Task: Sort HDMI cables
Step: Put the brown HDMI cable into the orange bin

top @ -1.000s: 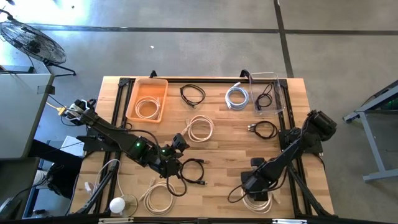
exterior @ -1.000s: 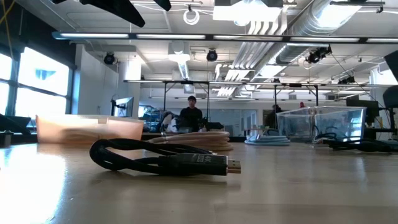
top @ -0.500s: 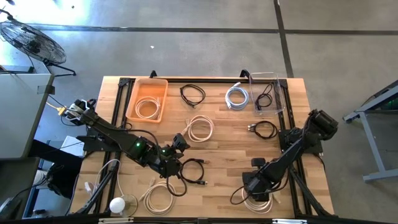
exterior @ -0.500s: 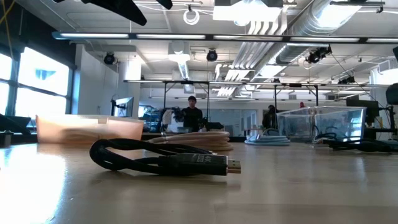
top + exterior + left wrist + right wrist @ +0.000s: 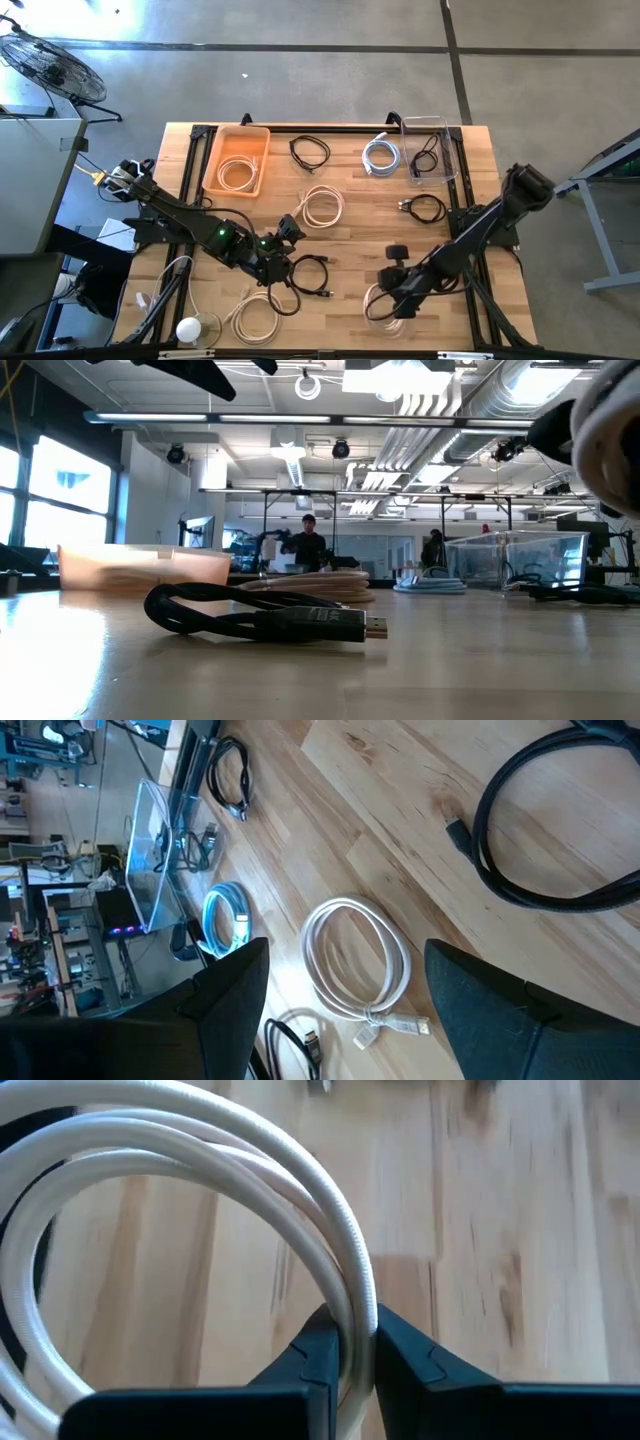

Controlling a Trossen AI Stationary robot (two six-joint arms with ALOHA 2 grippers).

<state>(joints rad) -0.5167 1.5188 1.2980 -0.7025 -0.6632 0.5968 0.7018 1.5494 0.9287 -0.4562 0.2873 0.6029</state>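
At the near edge of the table, toward its right corner, the right gripper is clenched on a cream cable coil, its two fingers pinching the looped strands between them. Left of it along the same edge lie another cream coil and a black coil, and above that black coil hangs the left gripper, its jaws spread wide and grasping nothing. Toward the middle of the table a cream-white coil lies flat, with a black coil off toward the right edge. Along the far edge, an orange tray near the left corner holds one cream coil; next come a black coil and a light-blue coil on the bare wood, then a clear bin at the right corner with a black cable inside. In the room beyond the table, a person shows far off.
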